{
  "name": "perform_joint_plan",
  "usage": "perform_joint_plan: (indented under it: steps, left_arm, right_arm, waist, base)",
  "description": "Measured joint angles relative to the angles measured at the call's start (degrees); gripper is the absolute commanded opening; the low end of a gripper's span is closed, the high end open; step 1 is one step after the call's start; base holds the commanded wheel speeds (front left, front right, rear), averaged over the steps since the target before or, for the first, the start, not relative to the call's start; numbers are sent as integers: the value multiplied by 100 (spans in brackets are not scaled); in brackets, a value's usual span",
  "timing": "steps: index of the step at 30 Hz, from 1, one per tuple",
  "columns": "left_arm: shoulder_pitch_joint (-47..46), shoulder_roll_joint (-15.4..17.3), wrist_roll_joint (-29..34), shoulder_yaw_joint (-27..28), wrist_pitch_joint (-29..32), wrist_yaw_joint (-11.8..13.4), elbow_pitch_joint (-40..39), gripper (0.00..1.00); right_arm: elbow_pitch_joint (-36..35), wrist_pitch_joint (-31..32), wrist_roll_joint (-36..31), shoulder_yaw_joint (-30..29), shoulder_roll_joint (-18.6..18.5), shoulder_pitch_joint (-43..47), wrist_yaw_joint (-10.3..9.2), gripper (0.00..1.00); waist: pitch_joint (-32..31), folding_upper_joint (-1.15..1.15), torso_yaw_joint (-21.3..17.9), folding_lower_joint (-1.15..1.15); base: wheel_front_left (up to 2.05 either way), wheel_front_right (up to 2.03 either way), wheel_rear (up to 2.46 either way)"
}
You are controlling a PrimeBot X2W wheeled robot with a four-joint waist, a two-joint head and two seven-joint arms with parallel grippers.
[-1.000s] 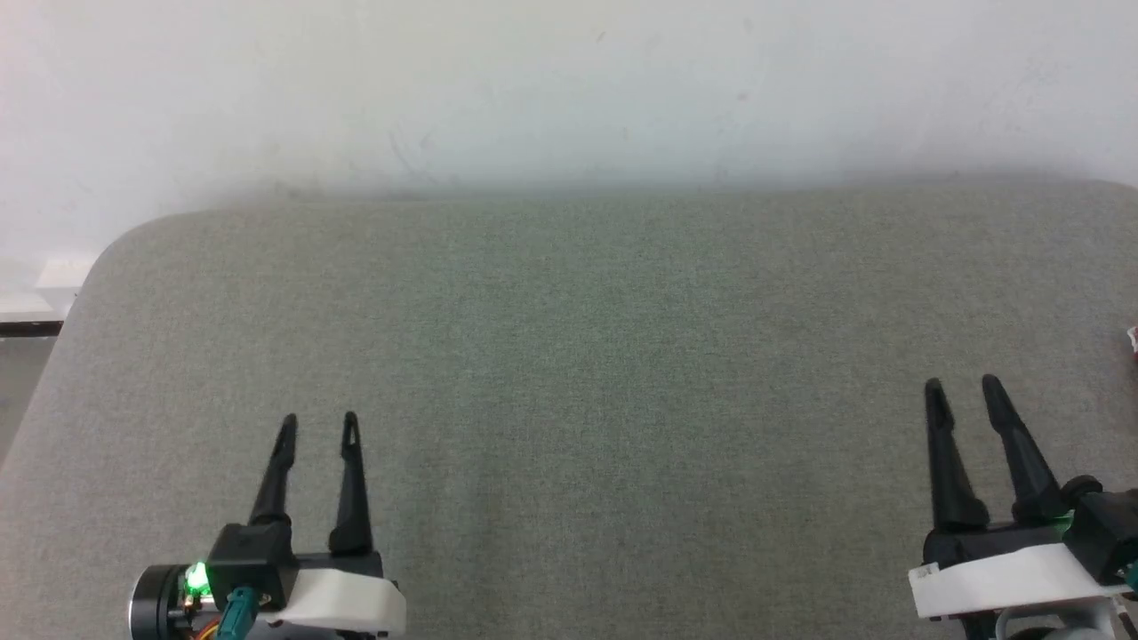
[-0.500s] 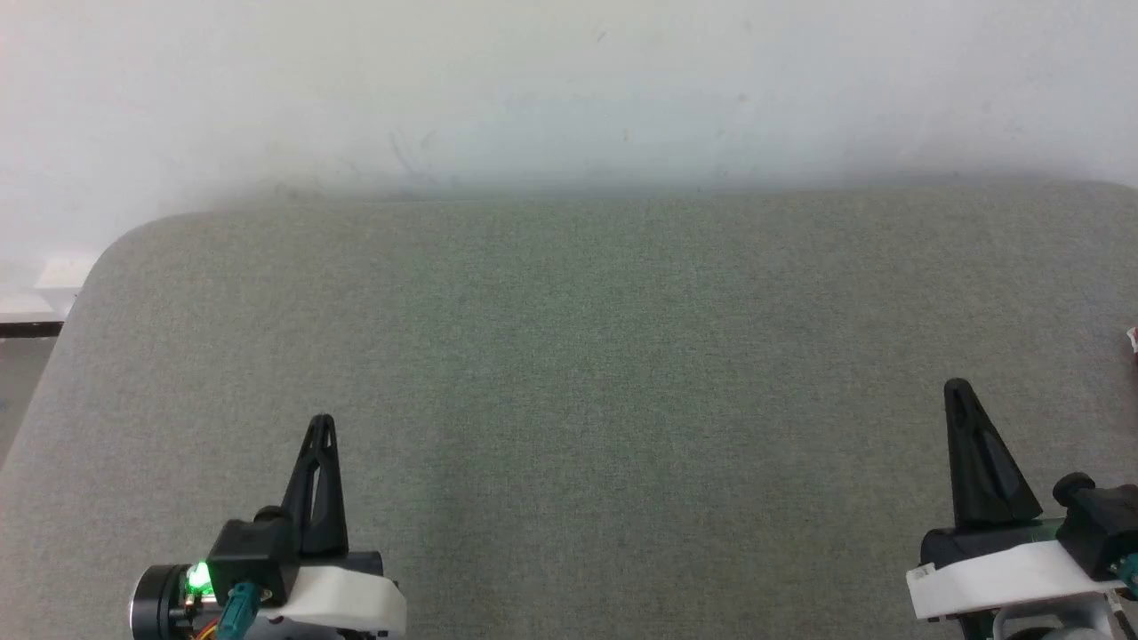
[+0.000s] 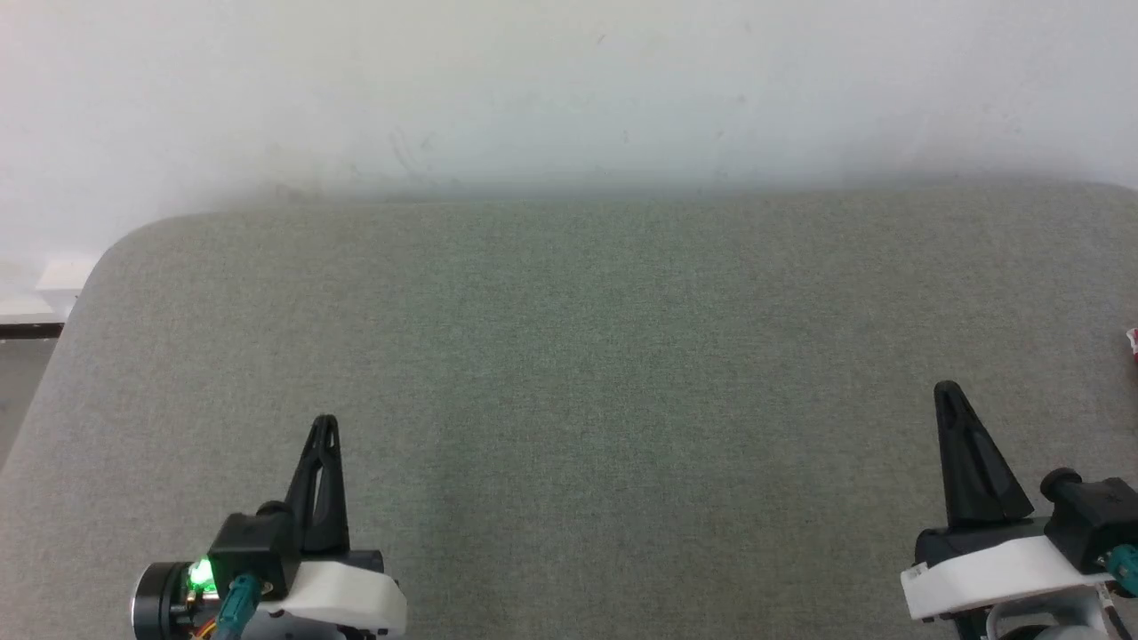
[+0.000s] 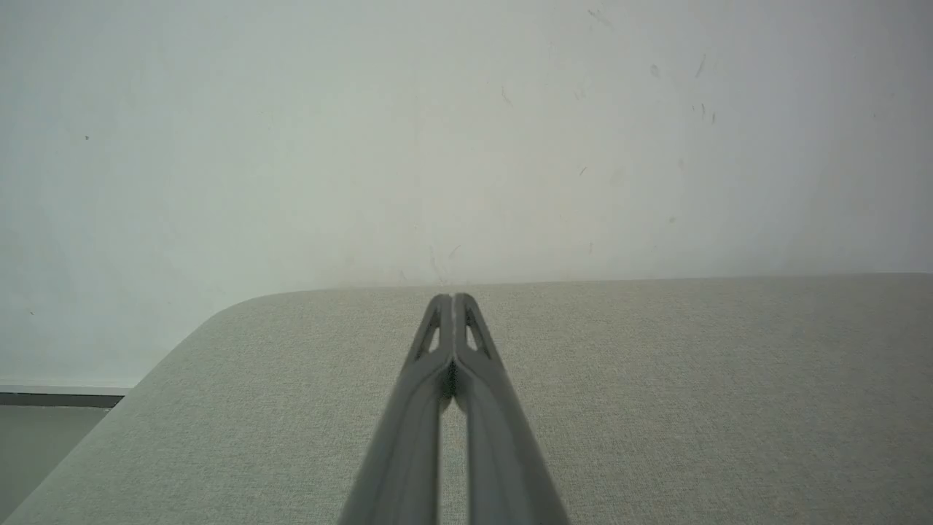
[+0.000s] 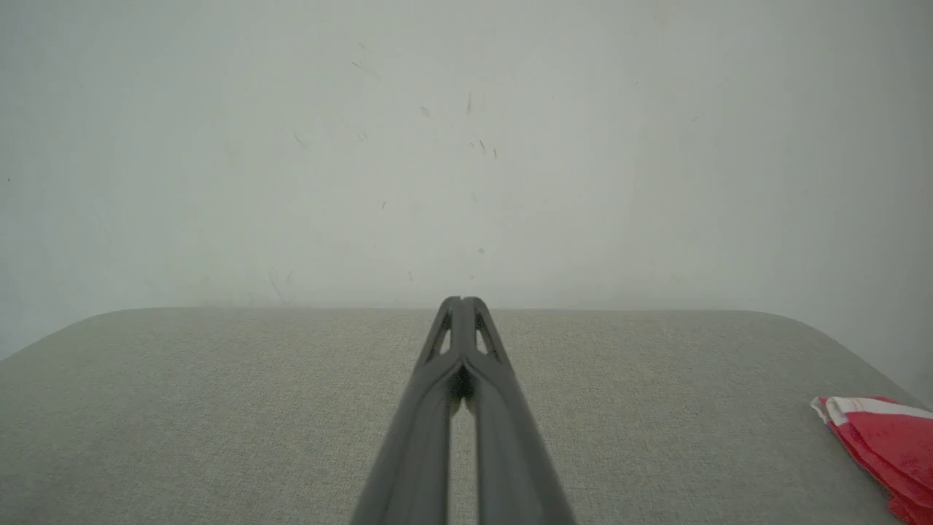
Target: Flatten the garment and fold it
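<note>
Garment (image 5: 885,437): red fabric with a white stripe, folded in layers, lying at the far right of the surface (image 3: 569,356) and cut off by the frame edge in the right wrist view; the head view catches a small red-and-white sliver of it at the right border. It lies folded, to the right of the right end effector and apart from it. Surface: grey woven covering with rounded far corners, set against a pale scuffed wall (image 3: 569,89). Left end effector (image 3: 324,422): lower left of the head view, two long dark fingers pressed together tip to tip with nothing between them, pointing toward the wall; white housing behind the fingers, and a green light (image 3: 197,573) lit on the dark wrist block. Right end effector (image 3: 947,388): lower right of the head view, fingers likewise pressed together and gripping nothing, pointing toward the wall, with a white housing at the base. The two end effectors stand well apart, one toward each side of the surface. Neither fingertip touches the covering. A strip of floor (image 4: 44,430) shows past the left corner of the surface in the left wrist view.
</note>
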Motion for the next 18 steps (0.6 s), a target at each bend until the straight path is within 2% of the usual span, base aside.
perform_joint_plan:
  steps: [18]
  left_arm:
    - [-25, -38, 43, 29, 210, -98, 1, 0]
  right_arm:
    - [36, 208, -145, 62, 3, -27, 0, 0]
  waist:
    - [-18, 0, 1, 0]
  base:
    - [0, 0, 0]
